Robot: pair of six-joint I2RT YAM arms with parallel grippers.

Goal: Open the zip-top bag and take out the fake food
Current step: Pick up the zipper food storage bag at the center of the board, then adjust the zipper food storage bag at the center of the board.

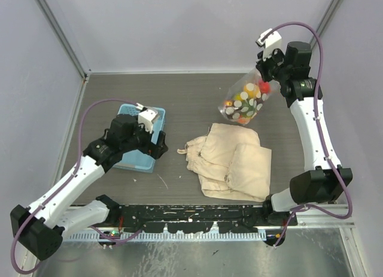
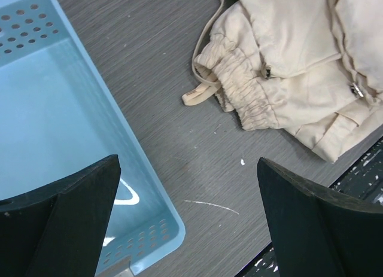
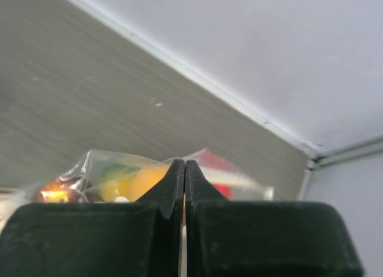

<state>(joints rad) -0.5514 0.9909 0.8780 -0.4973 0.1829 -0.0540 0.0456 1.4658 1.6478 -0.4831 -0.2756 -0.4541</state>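
Clear spotted zip-top bag, fake food inside, is in the top view's upper right, pinched by the right gripper, which is fully closed. Left gripper is wide open over the blue basket, centre-left.

A bare lane of table runs between the light blue basket and the beige folded cloth item; the zip-top bag hangs right of centre, near the back.
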